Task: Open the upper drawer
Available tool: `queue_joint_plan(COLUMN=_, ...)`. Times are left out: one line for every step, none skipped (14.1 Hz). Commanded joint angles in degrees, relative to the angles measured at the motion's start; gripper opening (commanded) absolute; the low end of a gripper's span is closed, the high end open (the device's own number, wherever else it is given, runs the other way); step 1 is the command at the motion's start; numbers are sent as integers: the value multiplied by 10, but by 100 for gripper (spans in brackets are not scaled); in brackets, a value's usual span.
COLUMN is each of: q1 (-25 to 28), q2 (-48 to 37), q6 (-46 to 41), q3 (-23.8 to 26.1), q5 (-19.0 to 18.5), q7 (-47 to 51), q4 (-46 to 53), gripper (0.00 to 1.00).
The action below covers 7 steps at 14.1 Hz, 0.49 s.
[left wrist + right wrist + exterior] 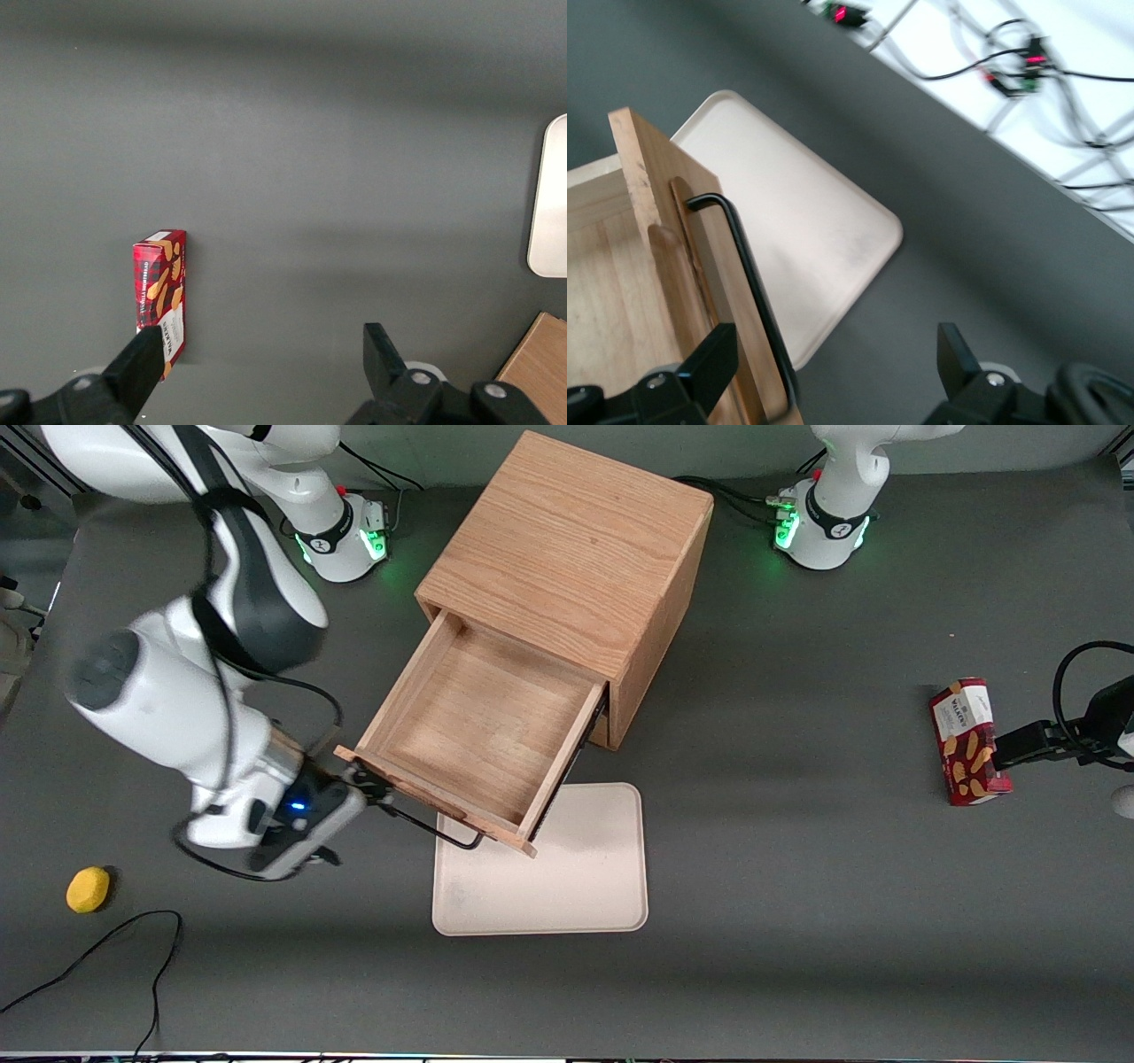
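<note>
Beige tray under open upper drawer; jaws spread by handle.

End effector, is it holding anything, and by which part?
Nothing is held: the end effector is open, straddling the upper drawer's black bar handle without clamping it.

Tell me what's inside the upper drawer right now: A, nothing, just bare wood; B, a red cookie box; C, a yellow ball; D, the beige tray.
A: the upper drawer is pulled out of the cabinet and only its bare wooden floor shows, with the open gripper at the end of its black handle.
</note>
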Motion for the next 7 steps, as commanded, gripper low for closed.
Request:
queue_joint_plan(q1=-17, q2=-92, q6=-109, q3=-59, q5=47, q7=17, q4=-20, gripper=100)
queue_joint_plan(q1=-20, q2=-108, q6=-158, q3=-91, q5=55, q7=57, q4=-20, gripper=100)
queue_joint_plan(q1=-21, q2=-126, q6=-205, q3=-120, q5=55, q7=109, q4=-21, gripper=100)
queue_joint_plan(q1=-21, q2=-135, q6=-241, q3=-137, q5=47, q7=145, q4=-21, gripper=100)
queue_joint_plan(q1=-21, q2=-149, q6=-268, q3=-145, q5=38, q7=175, q4=-28, gripper=100)
queue_joint_plan(q1=-21, q2=-160, q6=-278, q3=-146, q5=10, q7=215, q4=-40, gripper=100)
queue_joint_plan(q1=-22, q2=-167, q6=-286, q3=-146, q5=-21, q7=274, q4=-44, gripper=100)
